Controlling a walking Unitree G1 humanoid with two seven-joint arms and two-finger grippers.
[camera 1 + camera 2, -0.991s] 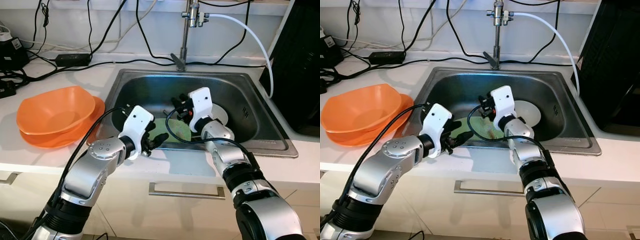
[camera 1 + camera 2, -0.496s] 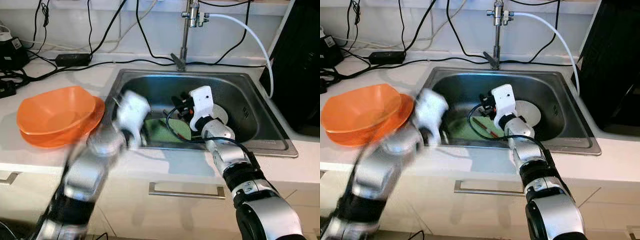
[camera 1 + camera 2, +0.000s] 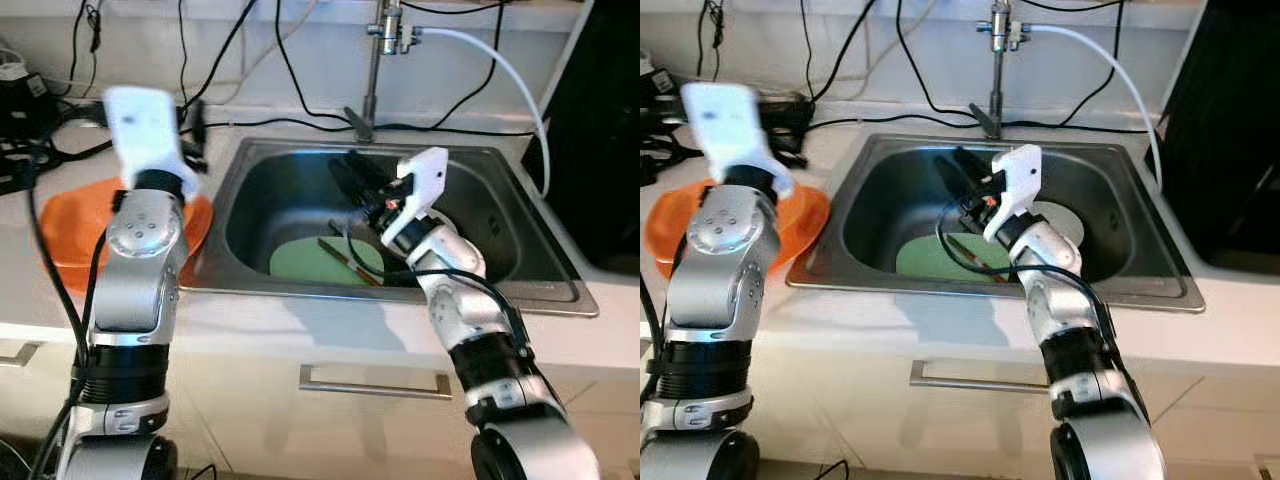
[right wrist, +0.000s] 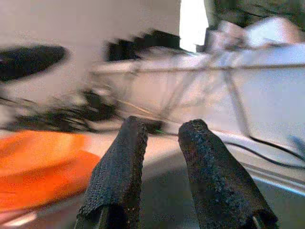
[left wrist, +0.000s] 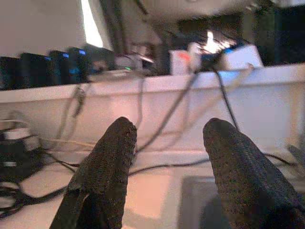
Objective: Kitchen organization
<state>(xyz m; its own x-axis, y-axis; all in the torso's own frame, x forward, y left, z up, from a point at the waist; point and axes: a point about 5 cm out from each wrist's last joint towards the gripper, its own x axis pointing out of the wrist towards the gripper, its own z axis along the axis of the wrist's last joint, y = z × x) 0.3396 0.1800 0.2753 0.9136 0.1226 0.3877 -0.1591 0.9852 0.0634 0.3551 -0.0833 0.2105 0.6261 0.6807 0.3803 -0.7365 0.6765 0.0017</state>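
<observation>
two silver arms are raised over a white counter (image 3: pixel 330 325) with a steel sink (image 3: pixel 500 275) set into it. left gripper (image 5: pixel 167 162): lifted high above the counter's left part, over the orange bowls (image 3: pixel 75 225); its two black fingers (image 5: pixel 107 171) stand apart with nothing between them, pointing toward the back wall and its black cables (image 3: pixel 290 70). right gripper (image 4: pixel 159 162): held above the sink, fingers (image 3: pixel 355 180) directed toward the robot's left and slightly apart, holding nothing. sink contents: a green plate (image 3: pixel 315 262) lies flat on the basin floor near the front wall, with a thin reddish-brown stick (image 3: pixel 350 262) resting across its right portion; whether this is one chopstick or a pair cannot be told. a white plate (image 3: pixel 1065 225) lies on the basin floor to the right, partly behind the right arm. orange bowls: stacked on the counter just left of the sink, partly hidden by the left arm. a faucet (image 3: pixel 372 70) rises at the sink's rear edge, with a white hose (image 3: pixel 500 70) arching to the right.
</observation>
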